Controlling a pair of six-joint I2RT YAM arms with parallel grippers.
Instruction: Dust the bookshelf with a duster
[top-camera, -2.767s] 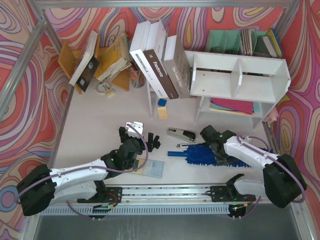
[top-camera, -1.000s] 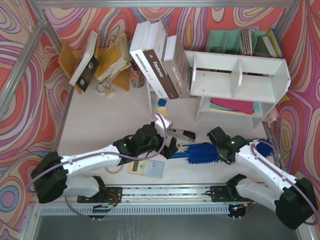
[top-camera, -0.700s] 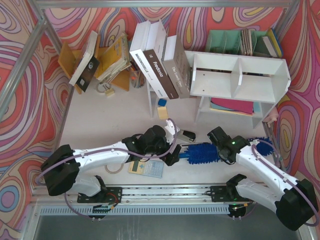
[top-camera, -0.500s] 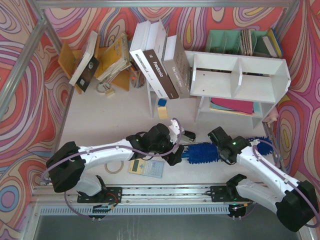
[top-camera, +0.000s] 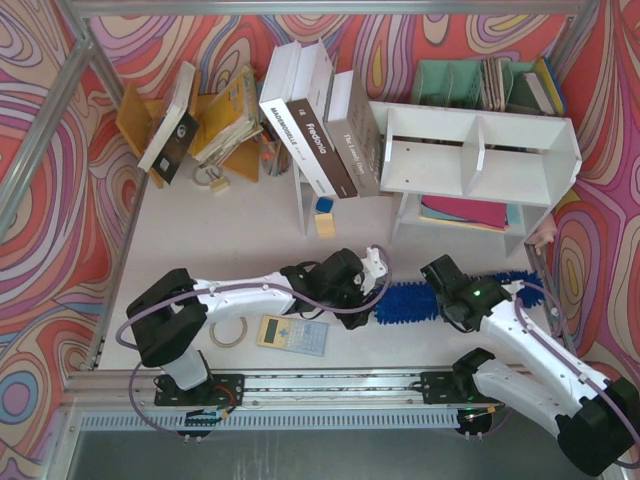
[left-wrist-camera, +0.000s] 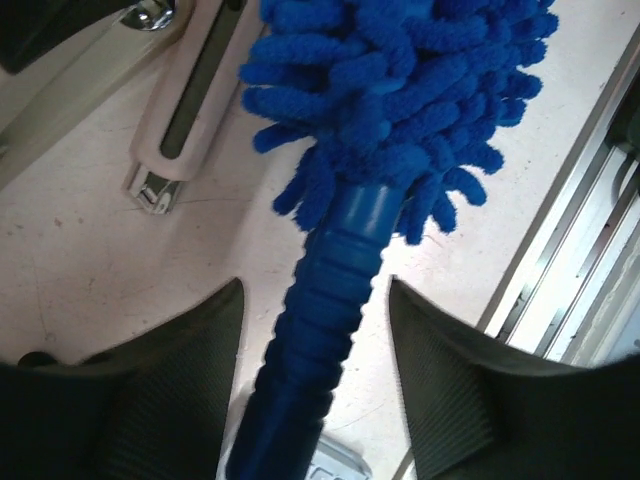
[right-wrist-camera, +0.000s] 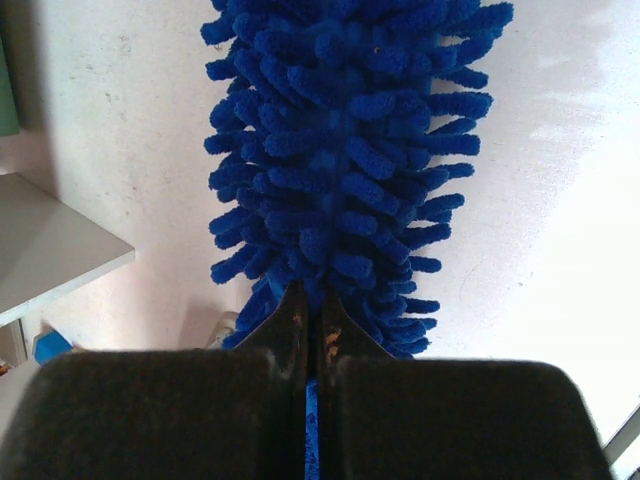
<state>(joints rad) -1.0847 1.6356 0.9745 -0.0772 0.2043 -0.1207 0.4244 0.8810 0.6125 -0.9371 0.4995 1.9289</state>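
The duster (top-camera: 415, 300) sits lower centre of the overhead frame, your right pincer (right-wrist-camera: 308, 310) clamped on its fluff. Your left pincer (left-wrist-camera: 315, 295) straddles the handle (left-wrist-camera: 335, 250), not gripping. Lifting now risks the fibres slipping.

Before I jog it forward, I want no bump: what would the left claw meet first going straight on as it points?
The fluffy head of the duster: the left claw straddles the handle, jaws apart, and points along it. The stapler lies beside that line.

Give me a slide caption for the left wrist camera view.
Open jaws of the left gripper straddle the handle of the duster, a stapler lying alongside.
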